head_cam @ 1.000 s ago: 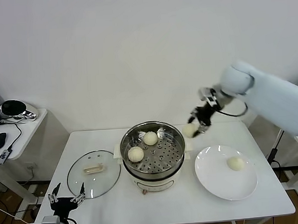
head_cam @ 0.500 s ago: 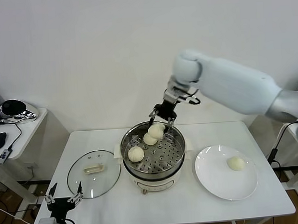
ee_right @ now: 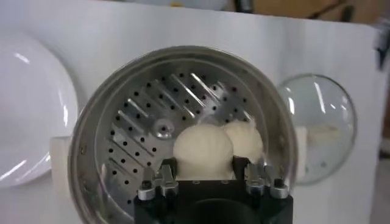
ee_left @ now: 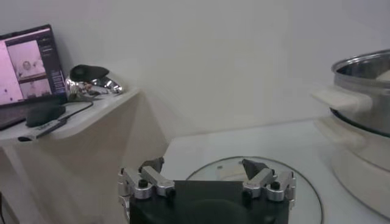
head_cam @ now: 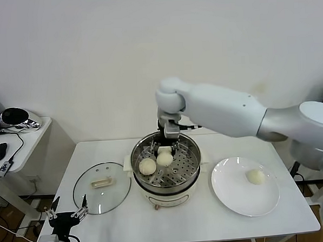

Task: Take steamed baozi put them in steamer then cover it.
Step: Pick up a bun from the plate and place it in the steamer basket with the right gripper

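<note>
1. Since a second ago, right gripper [head_cam: 164, 151] has swung from above the counter's [head_cam: 177, 218] right side to over the steamer [head_cam: 167, 184], jaws clamped on a baozi [ee_right: 203, 152].
2. Another baozi [head_cam: 147, 166] lies on the perforated tray; one stays on the plate [head_cam: 238, 195].
3. Left gripper [ee_left: 206, 176] hangs off the counter's front-left corner, jaws wide, beside the glass lid [head_cam: 101, 187].

The right end effector [head_cam: 164, 149], a second ago out at the right of the head view between the steamer [head_cam: 166, 177] and the plate [head_cam: 244, 188], has swung left and now hangs over the steamer's middle. The steamed baozi [head_cam: 164, 158] clamped in it has come along, from beside the rim to low over the perforated tray, next to the front-left bun [head_cam: 147, 165]. The third bun is now hidden behind it.
</note>
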Action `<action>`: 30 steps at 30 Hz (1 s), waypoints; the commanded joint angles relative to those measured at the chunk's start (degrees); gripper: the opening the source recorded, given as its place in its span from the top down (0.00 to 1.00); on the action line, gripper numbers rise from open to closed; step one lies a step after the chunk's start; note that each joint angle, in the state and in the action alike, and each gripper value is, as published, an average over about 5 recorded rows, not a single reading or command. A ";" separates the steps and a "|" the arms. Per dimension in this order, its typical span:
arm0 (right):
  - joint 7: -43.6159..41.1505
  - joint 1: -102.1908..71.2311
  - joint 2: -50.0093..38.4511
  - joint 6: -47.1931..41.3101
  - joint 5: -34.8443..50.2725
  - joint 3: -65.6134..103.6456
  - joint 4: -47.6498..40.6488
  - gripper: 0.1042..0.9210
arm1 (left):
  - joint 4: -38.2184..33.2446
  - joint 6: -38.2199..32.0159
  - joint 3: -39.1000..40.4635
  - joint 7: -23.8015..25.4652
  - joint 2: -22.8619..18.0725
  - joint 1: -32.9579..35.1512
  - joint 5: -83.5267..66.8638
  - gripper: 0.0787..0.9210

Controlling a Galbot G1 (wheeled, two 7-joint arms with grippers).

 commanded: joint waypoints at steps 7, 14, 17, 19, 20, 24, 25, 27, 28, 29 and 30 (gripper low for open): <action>0.22 -5.57 1.02 3.55 -6.55 0.90 1.71 0.43 | 1.54 0.12 0.13 0.15 0.10 -1.02 -0.05 0.12; 0.97 -7.12 2.05 2.65 -7.63 1.83 0.16 0.44 | 2.25 0.08 0.29 0.14 0.07 -1.39 0.03 0.12; 0.94 -7.42 2.13 2.30 -7.12 1.63 0.28 0.44 | 2.48 0.05 0.20 0.12 0.13 -1.35 -0.02 0.12; 0.86 -7.49 1.99 2.29 -7.01 1.48 0.56 0.44 | 2.67 0.01 0.17 0.10 0.21 -1.29 -0.06 0.12; 0.81 -7.50 1.89 2.29 -7.00 1.45 0.71 0.44 | 2.75 0.00 0.17 0.09 0.24 -1.29 -0.07 0.12; 0.75 -7.61 1.45 2.23 -6.73 1.28 1.37 0.43 | 2.91 -0.02 0.24 0.08 0.27 -1.41 -0.10 0.12; 0.74 -7.65 1.35 2.15 -6.62 1.24 1.55 0.43 | 2.92 -0.02 0.28 0.09 0.26 -1.44 -0.09 0.12; 0.73 -7.68 1.20 2.02 -6.33 1.19 1.96 0.43 | 2.93 -0.01 0.34 0.10 0.26 -1.47 -0.08 0.12; 0.74 -7.66 1.13 1.97 -6.23 1.19 2.18 0.43 | 2.94 -0.01 0.36 0.10 0.27 -1.48 -0.07 0.12; 0.73 -7.62 1.07 1.92 -6.16 1.18 2.42 0.43 | 2.95 -0.01 0.36 0.10 0.27 -1.49 -0.07 0.12; 0.74 -7.55 1.00 1.87 -6.07 1.15 2.66 0.43 | 2.98 -0.01 0.35 0.10 0.27 -1.50 -0.07 0.12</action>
